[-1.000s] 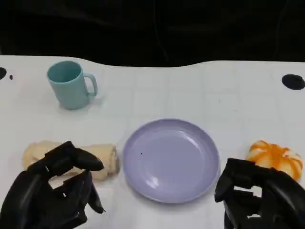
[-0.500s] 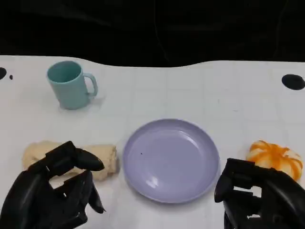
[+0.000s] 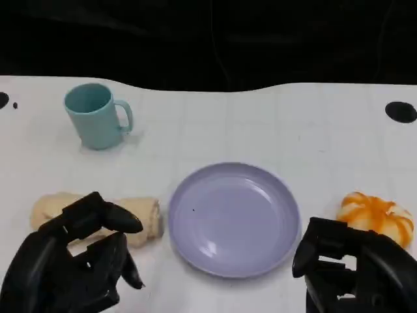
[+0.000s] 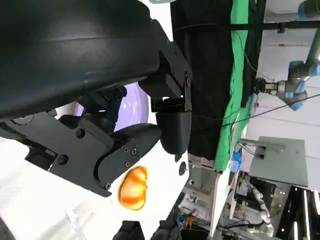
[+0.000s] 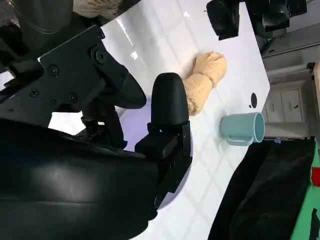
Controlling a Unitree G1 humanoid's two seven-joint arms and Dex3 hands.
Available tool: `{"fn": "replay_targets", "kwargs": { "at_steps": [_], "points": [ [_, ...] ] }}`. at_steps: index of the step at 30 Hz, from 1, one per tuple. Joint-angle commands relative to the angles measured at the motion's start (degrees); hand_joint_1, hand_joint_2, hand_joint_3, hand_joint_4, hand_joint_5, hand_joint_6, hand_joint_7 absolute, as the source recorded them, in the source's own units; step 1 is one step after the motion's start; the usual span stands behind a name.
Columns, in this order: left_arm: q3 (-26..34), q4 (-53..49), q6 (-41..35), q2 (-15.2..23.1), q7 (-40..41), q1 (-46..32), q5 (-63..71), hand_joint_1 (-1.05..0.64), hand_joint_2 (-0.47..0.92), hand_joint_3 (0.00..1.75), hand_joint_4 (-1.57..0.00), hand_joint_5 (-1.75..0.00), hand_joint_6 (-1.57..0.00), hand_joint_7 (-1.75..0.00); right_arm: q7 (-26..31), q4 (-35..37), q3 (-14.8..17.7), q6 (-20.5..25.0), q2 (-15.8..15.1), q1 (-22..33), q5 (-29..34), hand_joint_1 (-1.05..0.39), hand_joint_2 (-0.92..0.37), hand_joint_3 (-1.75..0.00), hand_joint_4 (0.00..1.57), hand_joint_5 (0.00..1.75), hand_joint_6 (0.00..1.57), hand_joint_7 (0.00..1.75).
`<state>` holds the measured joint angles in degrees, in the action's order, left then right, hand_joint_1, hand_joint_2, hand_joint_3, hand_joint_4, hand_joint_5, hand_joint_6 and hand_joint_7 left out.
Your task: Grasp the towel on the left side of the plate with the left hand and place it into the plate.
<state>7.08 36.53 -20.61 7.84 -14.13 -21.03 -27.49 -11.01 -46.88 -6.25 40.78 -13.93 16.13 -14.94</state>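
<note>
With the rolled towel [image 3: 111,215] lying on the surface just left of the plate [image 3: 234,218], the left robot hand [image 3: 71,261] is hovering nearly closed and empty, risking nudging it away.

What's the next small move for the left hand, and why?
Probably open the left hand, lower it forward onto the towel and close the fingers around it. The hand holds nothing and its fingers are nearly closed, hovering over the towel's middle; the towel lies flat on the table left of the plate, which has nothing in it.
</note>
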Motion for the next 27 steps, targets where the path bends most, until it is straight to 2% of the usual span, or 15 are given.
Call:
{"fn": "replay_targets", "kwargs": {
  "at_steps": [1, 5, 7, 10, 12, 13, 14, 17, 19, 22, 27],
  "points": [
    [0.4, 0.2, -0.2, 1.5, -0.3, -0.1, 0.2, -0.21, 0.63, 0.98, -0.77, -1.57, -0.75, -1.3, 0.1, -0.6, 0.5, 0.3, -0.3, -0.1, -0.4, -0.06, -0.52, -1.28, 0.74, 1.75, 0.65, 1.58],
    [-0.1, 0.8, -0.2, 3.6, -0.6, 0.6, 1.8, -0.2, 0.6, 0.94, -0.76, -1.31, -0.81, -0.99, 0.0, -0.8, 0.4, -0.1, -0.4, 0.3, -0.3, -0.06, -0.52, -1.28, 0.74, 1.75, 0.65, 1.58],
    [-0.9, 1.5, -0.4, 5.7, -0.8, 1.2, 4.1, -0.21, 0.66, 0.79, -0.74, -1.13, -0.82, -0.74, 0.0, -1.0, 0.4, 0.1, -0.2, 0.5, -0.6, -0.07, -0.52, -1.28, 0.74, 1.75, 0.65, 1.58],
    [-2.2, 2.8, -1.3, 8.6, -0.6, 2.3, 7.8, -0.18, 0.74, 0.6, -0.7, -0.95, -0.82, -0.43, 0.3, -1.4, 0.5, 0.9, -0.1, 0.5, -0.7, -0.07, -0.52, -1.28, 0.75, 1.75, 0.65, 1.57],
    [-3.3, 3.5, -2.0, 10.5, -1.1, 4.4, 9.5, -0.18, 0.77, 0.51, -0.65, -0.87, -0.77, -0.31, 0.4, -1.6, 0.4, 0.7, -0.1, 0.8, -0.5, -0.07, -0.52, -1.28, 0.75, 1.75, 0.65, 1.57],
    [-4.0, 3.5, -2.1, 11.3, -1.3, 5.6, 10.5, -0.21, 0.84, 0.35, -0.63, -0.77, -0.75, -0.18, 0.3, -1.5, 0.5, 0.5, -0.1, 0.9, -0.6, -0.07, -0.52, -1.28, 0.75, 1.75, 0.65, 1.57],
    [-4.6, 3.1, -1.7, 12.2, -1.7, 7.0, 11.6, -0.22, 0.88, 0.26, -0.62, -0.72, -0.74, -0.13, 0.2, -1.5, 0.5, 0.3, -0.1, 1.0, -0.6, -0.07, -0.52, -1.28, 0.75, 1.75, 0.65, 1.57],
    [-6.6, 2.1, -1.3, 14.3, -2.4, 10.5, 15.4, -0.25, 0.92, 0.18, -0.59, -0.65, -0.71, -0.05, 0.4, -1.7, 0.5, 0.6, -0.2, 1.2, -0.5, -0.07, -0.51, -1.28, 0.75, 1.75, 0.65, 1.57],
    [-9.0, 1.8, -2.9, 16.5, -2.7, 13.9, 19.4, -0.35, 0.92, 0.13, -0.52, -0.58, -0.64, -0.02, 0.5, -2.1, 0.5, 0.8, -0.3, 1.2, -0.3, -0.08, -0.51, -1.27, 0.74, 1.75, 0.65, 1.57],
    [-12.6, 0.6, -3.9, 18.2, -3.1, 18.1, 24.3, -0.41, 0.92, 0.07, -0.44, -0.48, -0.57, 0.0, 0.5, -2.3, 0.6, 0.9, -0.4, 1.3, -0.3, -0.09, -0.52, -1.27, 0.74, 1.75, 0.65, 1.57],
    [-20.8, -2.1, -2.8, 21.9, -4.5, 25.1, 36.4, -0.49, 0.92, 0.05, -0.37, -0.43, -0.46, 0.0, 0.6, -3.0, 0.4, 1.1, -0.3, 1.6, -0.4, -0.09, -0.52, -1.27, 0.74, 1.75, 0.65, 1.57]
  ]
}}
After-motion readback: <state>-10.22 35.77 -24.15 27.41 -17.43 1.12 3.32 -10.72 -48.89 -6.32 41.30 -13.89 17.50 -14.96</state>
